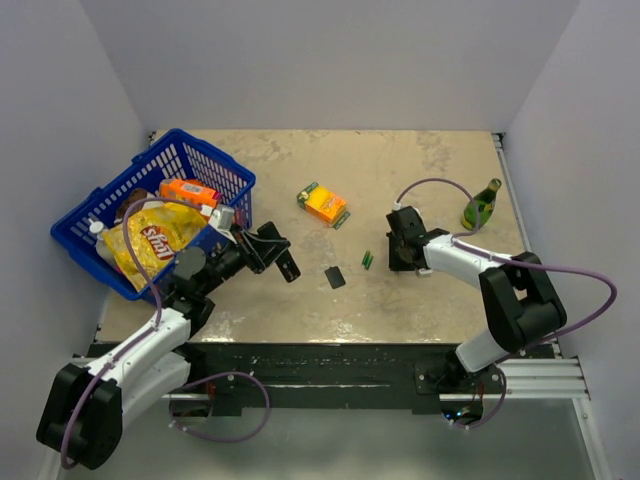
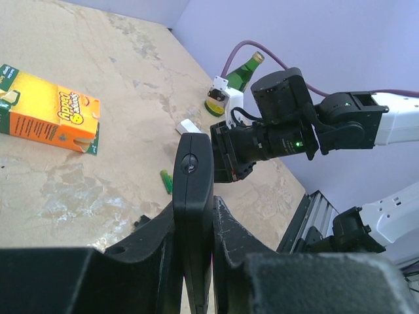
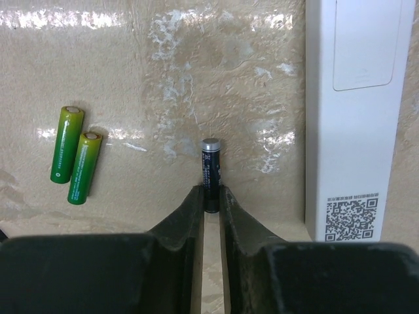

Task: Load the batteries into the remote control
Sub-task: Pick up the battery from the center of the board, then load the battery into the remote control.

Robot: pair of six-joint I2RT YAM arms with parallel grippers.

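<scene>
The left claw is pressed tight on the slim, flat black remote control, holding the smooth plastic bar on edge above the mottled, glossy beige counter. A small round stud shows on the bar's narrow face. Its separate square black cover lies flat on the counter between the two arms.

The right claw pinches a dark battery, a thin cylinder with a silver cap, between its matt black fingertips. It lies low against the counter with its capped end pointing away from the claw. To one side of it lie two green batteries, glossy cylinders side by side and nearly touching. On the other side lies a white rectangular bar, smooth-faced, with a printed square code near its end.

Farther back are an orange carton, a green glass bottle standing upright, and a blue plastic lattice basket holding a crinkled yellow crisp bag
</scene>
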